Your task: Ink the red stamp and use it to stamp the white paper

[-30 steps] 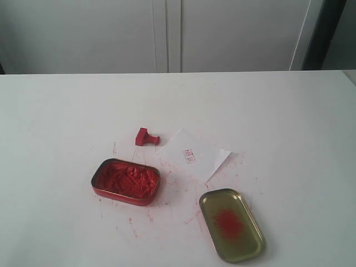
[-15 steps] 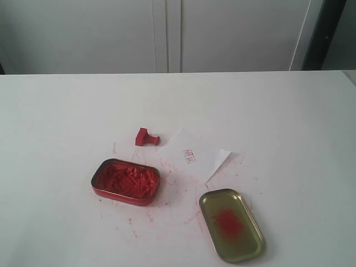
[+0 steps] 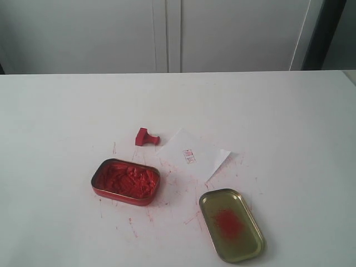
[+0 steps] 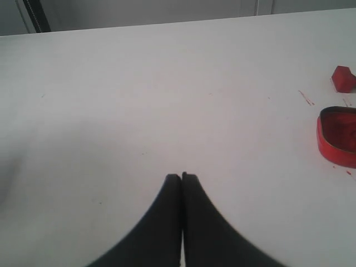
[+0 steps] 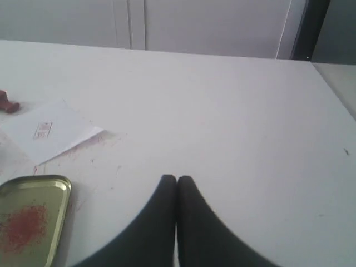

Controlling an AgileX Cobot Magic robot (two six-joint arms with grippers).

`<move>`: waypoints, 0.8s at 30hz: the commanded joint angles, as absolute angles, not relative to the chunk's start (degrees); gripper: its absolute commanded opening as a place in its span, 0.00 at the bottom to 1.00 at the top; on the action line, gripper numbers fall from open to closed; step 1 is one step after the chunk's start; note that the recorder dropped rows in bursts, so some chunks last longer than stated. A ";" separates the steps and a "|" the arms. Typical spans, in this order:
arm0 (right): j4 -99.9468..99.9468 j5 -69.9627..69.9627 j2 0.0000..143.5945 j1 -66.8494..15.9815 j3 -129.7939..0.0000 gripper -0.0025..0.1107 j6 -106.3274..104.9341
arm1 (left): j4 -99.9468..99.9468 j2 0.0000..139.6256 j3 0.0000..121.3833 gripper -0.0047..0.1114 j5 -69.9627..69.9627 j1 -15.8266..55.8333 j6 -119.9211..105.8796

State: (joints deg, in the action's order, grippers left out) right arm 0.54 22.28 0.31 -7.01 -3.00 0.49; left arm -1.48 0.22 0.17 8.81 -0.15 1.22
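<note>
The small red stamp (image 3: 146, 137) lies on its side on the table, just left of the white paper (image 3: 193, 155), which carries a tiny red imprint. The stamp also shows in the left wrist view (image 4: 343, 79) and the right wrist view (image 5: 8, 103); the paper (image 5: 50, 130) shows in the right wrist view. Neither arm appears in the exterior view. My left gripper (image 4: 181, 177) is shut with nothing in it, far from the stamp. My right gripper (image 5: 177, 178) is shut and empty too, off to the side of the paper.
An open red tin of ink paste (image 3: 125, 182) sits in front of the stamp, its wall (image 4: 336, 139) showing in the left wrist view. The gold lid with a red smear (image 3: 231, 223) lies in front of the paper. Red specks mark the tabletop (image 3: 67, 111).
</note>
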 commanded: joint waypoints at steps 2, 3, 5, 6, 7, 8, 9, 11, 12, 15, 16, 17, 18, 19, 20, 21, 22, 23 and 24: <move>1.08 20.06 0.00 -6.72 0.00 0.02 0.00 | -1.40 0.00 0.00 0.04 8.60 0.01 1.28; 1.08 20.06 0.00 -6.72 0.00 0.02 0.00 | -1.40 0.00 0.00 0.04 8.60 0.01 1.28; 1.08 20.06 0.00 -6.72 0.00 0.02 0.00 | -1.40 0.00 0.00 0.04 8.60 0.01 1.28; 1.08 20.06 0.00 -6.72 0.00 0.02 0.00 | -1.40 0.00 0.00 0.04 8.60 0.01 1.28; 1.08 20.06 0.00 -6.72 0.00 0.02 0.00 | -1.40 0.00 0.00 0.04 8.60 0.01 1.28; 1.08 20.06 0.00 -6.72 0.00 0.02 0.00 | -1.40 0.00 0.00 0.04 8.60 0.01 1.28; 1.08 19.96 0.00 -6.72 0.00 0.02 0.00 | -1.40 0.00 0.00 0.04 8.60 0.01 1.28; 1.08 19.96 0.00 -6.72 0.00 0.02 0.00 | -1.40 0.00 0.00 0.04 8.60 0.01 1.28; 1.08 19.96 0.00 -6.72 0.00 0.02 0.00 | -1.40 0.00 0.00 0.04 8.60 0.01 1.28; 1.08 19.96 0.00 -6.72 0.00 0.02 0.00 | -1.40 0.00 0.00 0.04 8.60 0.01 1.28; 1.08 19.96 0.00 -6.72 0.00 0.02 0.00 | -1.40 0.00 0.00 0.04 8.60 0.01 1.28; 1.08 19.96 0.00 -6.72 0.00 0.02 0.00 | -1.40 0.00 0.00 0.04 8.60 0.01 1.28; 1.08 19.96 0.00 -6.72 0.00 0.02 0.00 | -1.40 0.00 0.00 0.04 8.60 0.01 1.28; 1.08 19.96 0.00 -6.72 0.00 0.02 0.00 | -1.40 0.00 0.00 0.04 8.60 0.01 1.28; 1.08 19.96 0.00 -6.72 0.00 0.02 0.00 | -1.40 0.00 0.00 0.04 8.60 0.01 1.28; 1.08 19.96 0.00 -6.72 0.00 0.02 0.00 | -1.40 0.00 0.00 0.04 8.60 0.01 1.28; 1.08 19.96 0.00 -6.57 0.00 0.02 0.00 | -1.40 0.00 0.00 0.04 8.60 0.01 1.28; 1.08 19.96 0.00 -6.15 0.00 0.02 0.00 | -1.40 0.00 0.00 0.04 8.60 0.01 1.28; 1.08 19.96 0.00 -5.75 0.00 0.02 0.00 | -1.40 0.00 0.00 0.04 8.60 0.01 1.28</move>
